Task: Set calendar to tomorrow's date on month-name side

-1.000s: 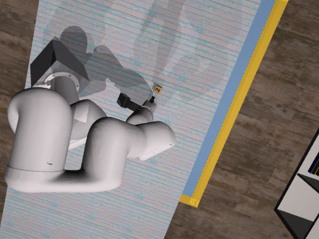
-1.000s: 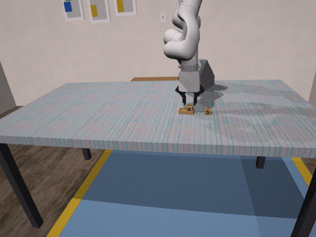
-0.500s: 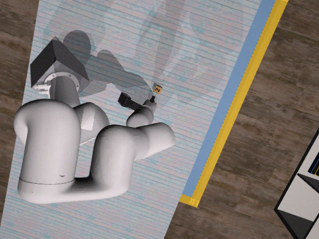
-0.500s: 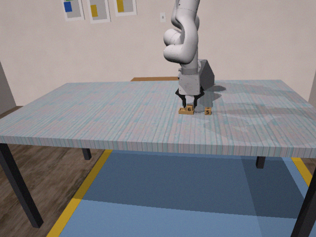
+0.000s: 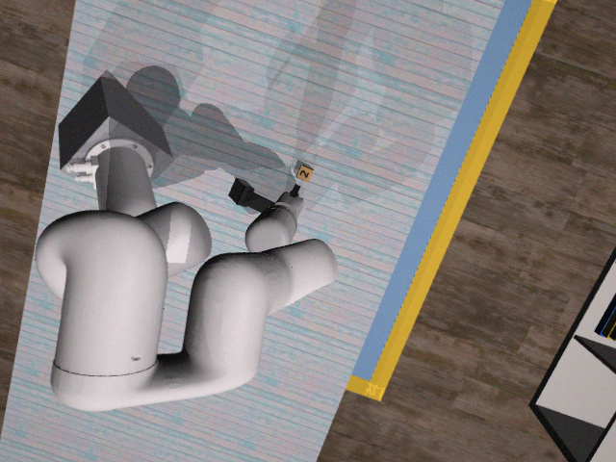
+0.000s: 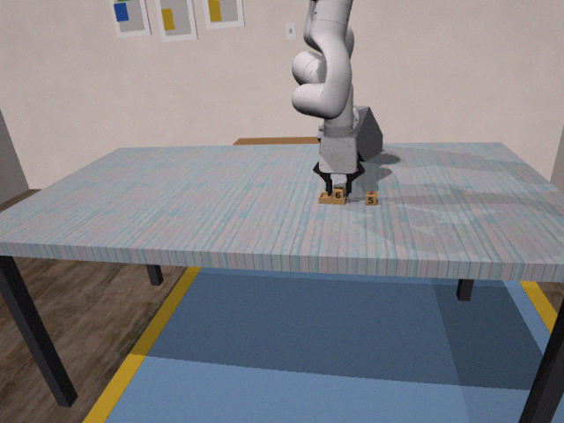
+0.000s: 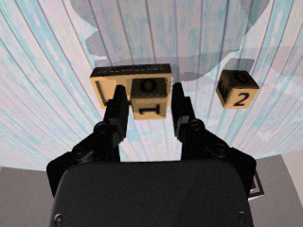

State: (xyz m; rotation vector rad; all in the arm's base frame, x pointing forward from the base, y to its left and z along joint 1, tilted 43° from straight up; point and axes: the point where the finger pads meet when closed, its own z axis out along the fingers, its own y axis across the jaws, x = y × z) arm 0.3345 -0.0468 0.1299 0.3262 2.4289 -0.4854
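Observation:
A small wooden tray (image 7: 129,82) lies flat on the table; it also shows in the exterior view (image 6: 331,198). One digit cube (image 7: 150,97) stands in the tray's right half, with 1 on top and 0 on the side away from the exterior camera. Its side facing the exterior camera (image 6: 337,194) shows 6. My gripper (image 7: 149,95) is lowered over this cube, partly open, with a finger on each side and small gaps to the cube. The second cube (image 7: 238,89) stands on the table to the right of the tray, apart from it. It shows 2 on top (image 5: 303,172) and 5 towards the exterior camera (image 6: 371,198).
The arm (image 5: 258,278) hides the tray in the overhead view. The robot's base (image 5: 114,124) stands behind the tray. The left half of the tray holds no cube.

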